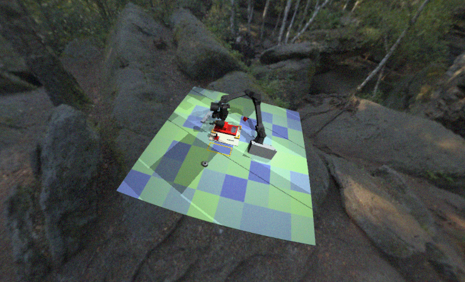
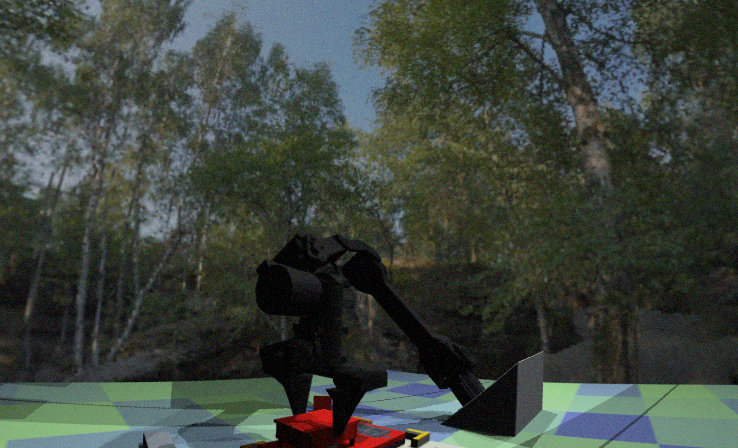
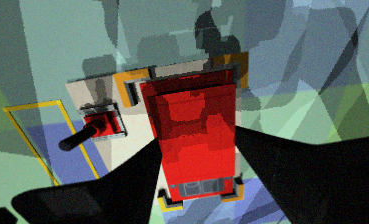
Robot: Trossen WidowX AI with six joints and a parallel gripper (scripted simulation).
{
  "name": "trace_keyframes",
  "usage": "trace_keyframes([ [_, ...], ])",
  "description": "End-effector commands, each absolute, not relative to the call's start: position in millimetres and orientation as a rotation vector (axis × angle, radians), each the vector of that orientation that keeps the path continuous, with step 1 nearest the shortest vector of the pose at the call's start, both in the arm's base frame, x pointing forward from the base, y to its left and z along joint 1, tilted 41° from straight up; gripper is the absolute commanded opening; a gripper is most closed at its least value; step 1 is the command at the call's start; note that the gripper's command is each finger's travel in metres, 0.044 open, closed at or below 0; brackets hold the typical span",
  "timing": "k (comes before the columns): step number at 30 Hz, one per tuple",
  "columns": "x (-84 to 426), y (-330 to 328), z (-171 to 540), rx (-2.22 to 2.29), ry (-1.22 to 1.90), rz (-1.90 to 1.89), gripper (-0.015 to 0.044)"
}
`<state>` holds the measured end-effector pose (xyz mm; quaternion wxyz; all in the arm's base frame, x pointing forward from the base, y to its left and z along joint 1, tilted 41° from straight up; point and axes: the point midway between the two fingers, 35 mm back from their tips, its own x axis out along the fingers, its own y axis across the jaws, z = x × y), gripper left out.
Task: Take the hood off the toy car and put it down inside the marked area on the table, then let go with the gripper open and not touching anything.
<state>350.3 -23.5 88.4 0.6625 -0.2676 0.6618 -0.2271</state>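
Observation:
The red boxy hood (image 2: 305, 429) (image 3: 200, 157) is between the two black fingers of my gripper (image 2: 319, 422) (image 3: 195, 134) (image 1: 220, 123), which is shut on its long sides. The hood stands a little above the red toy car (image 2: 395, 437) (image 3: 229, 189) (image 1: 230, 132), with its side face showing in the exterior view. How far it is clear of the car underneath is hidden. The marked area, a yellow outlined rectangle (image 1: 231, 150) (image 3: 32, 105), lies on the table beside the car's board, with no hood in it.
The white board (image 1: 231, 141) (image 3: 135, 150) carries yellow-black corner brackets and a red block with a black lever (image 3: 105, 125). A grey ring (image 1: 204, 163), a red cube (image 1: 244, 119) (image 2: 322, 401), a pale block (image 1: 206, 116) (image 2: 157, 439) and a grey wedge (image 1: 262, 150) (image 2: 528, 395) stand around.

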Motion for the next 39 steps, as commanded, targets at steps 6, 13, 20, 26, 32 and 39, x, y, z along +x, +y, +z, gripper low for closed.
trace_keyframes([
  [6,350.2,-19.2,93.0,-0.597,1.496,-0.514,0.0],
  [13,350.0,-16.1,96.4,-0.597,1.496,-0.514,0.0],
  [20,350.5,-3.7,110.1,-0.596,1.496,-0.512,0.0],
  [26,349.2,13.1,129.5,-0.596,1.497,-0.512,0.0],
  [32,350.4,33.4,108.6,-0.61,1.497,-0.477,0.0],
  [39,344.1,81.0,75.1,-0.628,1.509,-0.424,0.0],
])
